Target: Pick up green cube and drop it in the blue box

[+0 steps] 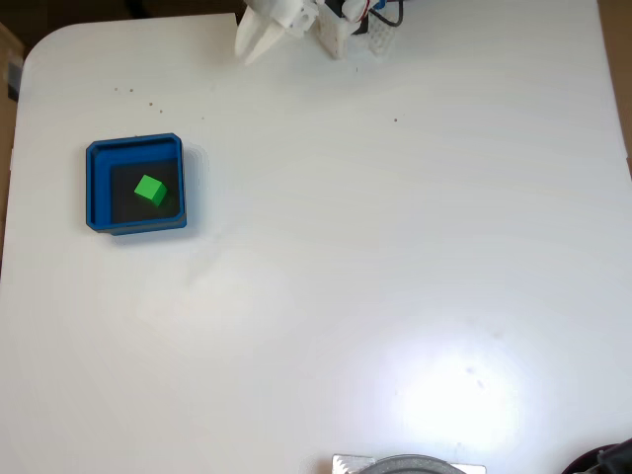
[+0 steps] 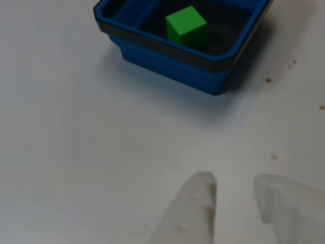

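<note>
The green cube [image 1: 150, 190] lies on the dark floor of the blue box [image 1: 96, 188] at the table's left in the fixed view. In the other view the green cube [image 2: 187, 26] rests inside the blue box [image 2: 167, 56] at the top of the picture. My white gripper [image 1: 250, 51] hangs at the table's top edge, far from the box, with its fingers pointing down-left. In the other view my gripper [image 2: 233, 180] enters from the bottom with a gap between its two white fingers, nearly closed and holding nothing.
The arm's white base [image 1: 351, 25] with wires stands at the top edge of the white table [image 1: 375, 257]. A grey round object [image 1: 410, 464] pokes in at the bottom edge. Small dark crumbs [image 1: 138, 97] lie above the box.
</note>
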{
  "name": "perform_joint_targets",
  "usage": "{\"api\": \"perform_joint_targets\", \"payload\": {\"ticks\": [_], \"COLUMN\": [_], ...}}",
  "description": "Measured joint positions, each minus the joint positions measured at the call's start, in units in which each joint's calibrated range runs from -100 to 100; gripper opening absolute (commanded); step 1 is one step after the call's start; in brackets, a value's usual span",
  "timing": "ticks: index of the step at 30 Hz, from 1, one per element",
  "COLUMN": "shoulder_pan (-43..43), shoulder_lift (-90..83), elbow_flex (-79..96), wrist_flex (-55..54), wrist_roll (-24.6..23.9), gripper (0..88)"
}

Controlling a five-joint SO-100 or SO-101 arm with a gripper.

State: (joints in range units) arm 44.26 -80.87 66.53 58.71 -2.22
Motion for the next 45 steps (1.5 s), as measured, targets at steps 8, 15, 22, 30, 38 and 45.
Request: {"api": "perform_joint_targets", "payload": {"ticks": [8,15,22,30,38,45], "shoulder_pan": [0.0,-0.4,-3.1,-3.3,-11.4,-25.3], "shoulder_lift": [-5.3,-12.9,-16.6,-16.9,-17.0,-17.0], "elbow_flex": [7.0,12.9,20.9,32.5,32.6,32.7], "wrist_flex": [0.0,0.0,-6.3,-24.4,-26.3,-26.3], "wrist_roll": [0.0,0.0,0.0,0.0,0.0,0.0], "gripper": [1.9,1.8,1.8,1.9,2.2,2.2]}}
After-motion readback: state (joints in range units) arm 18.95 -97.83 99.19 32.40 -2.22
